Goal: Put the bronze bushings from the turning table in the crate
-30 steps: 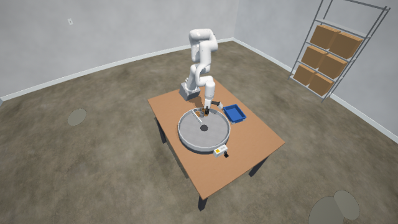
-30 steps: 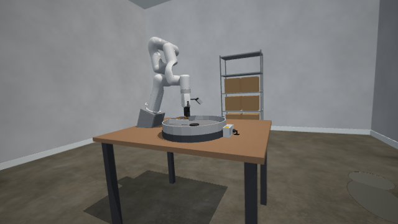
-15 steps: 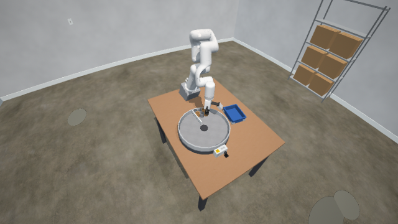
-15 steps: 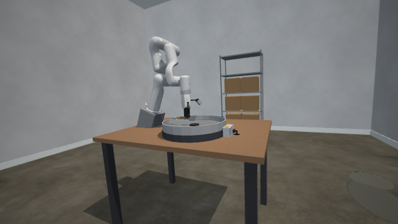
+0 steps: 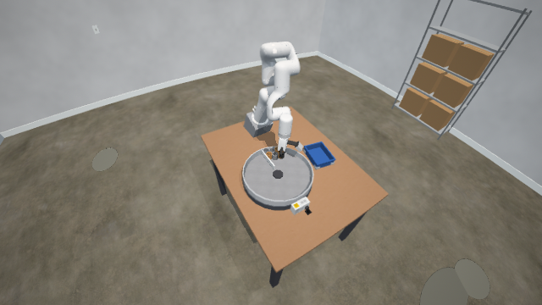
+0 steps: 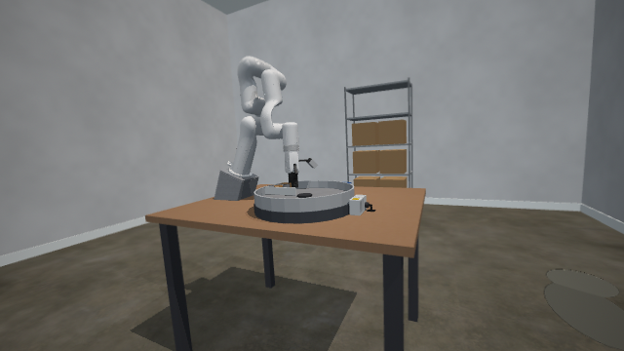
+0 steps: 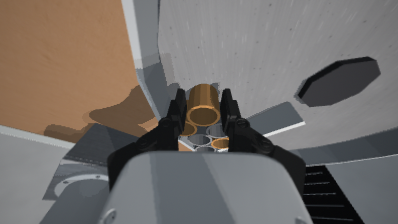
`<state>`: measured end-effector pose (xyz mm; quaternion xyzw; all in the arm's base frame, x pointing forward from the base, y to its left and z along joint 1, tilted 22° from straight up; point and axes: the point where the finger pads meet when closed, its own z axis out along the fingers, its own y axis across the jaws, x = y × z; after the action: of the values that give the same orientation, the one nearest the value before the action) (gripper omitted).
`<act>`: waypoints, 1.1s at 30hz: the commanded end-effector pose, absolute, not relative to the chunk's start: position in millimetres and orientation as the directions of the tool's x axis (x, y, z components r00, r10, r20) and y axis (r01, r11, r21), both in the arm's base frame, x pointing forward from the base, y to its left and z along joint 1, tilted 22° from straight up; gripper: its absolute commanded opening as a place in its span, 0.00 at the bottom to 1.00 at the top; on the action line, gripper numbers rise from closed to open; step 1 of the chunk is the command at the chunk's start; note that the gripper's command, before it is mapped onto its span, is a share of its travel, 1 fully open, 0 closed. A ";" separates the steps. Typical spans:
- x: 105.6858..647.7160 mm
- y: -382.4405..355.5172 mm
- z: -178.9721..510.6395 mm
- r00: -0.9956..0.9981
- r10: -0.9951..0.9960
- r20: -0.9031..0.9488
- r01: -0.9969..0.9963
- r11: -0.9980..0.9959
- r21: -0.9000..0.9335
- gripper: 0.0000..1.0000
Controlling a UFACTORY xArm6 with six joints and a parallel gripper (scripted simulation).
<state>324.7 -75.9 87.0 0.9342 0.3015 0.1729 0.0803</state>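
Bronze bushings (image 5: 269,155) (image 7: 203,95) stand among steel bushings (image 5: 274,156) (image 7: 200,140) on the turning table (image 5: 277,188) (image 6: 307,202) (image 7: 230,40); the gripper (image 5: 282,155) (image 6: 292,184) (image 7: 203,98) is half open, fingers either side of one bronze bushing, near the crate (image 5: 319,155).

The black two-fingered claw (image 5: 282,156) (image 6: 292,185) (image 7: 203,98) has come down lower at the round grey turning table (image 5: 277,198) (image 6: 307,202) (image 7: 146,40).
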 end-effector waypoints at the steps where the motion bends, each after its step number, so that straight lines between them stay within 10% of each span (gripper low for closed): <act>1: 325.8 -76.1 87.4 0.757 0.591 0.277 0.535 -0.805 0.256 0.47; 11: 325.8 -76.1 87.4 0.757 0.591 0.277 0.535 -0.805 0.256 0.47; 12: 325.8 -76.1 87.4 0.757 0.591 0.277 0.535 -0.805 0.256 0.00; 33: 325.8 -76.1 87.4 0.757 0.591 0.277 0.535 -0.805 0.256 0.00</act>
<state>325.1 -75.9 86.6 0.9341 0.3015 0.1734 0.0803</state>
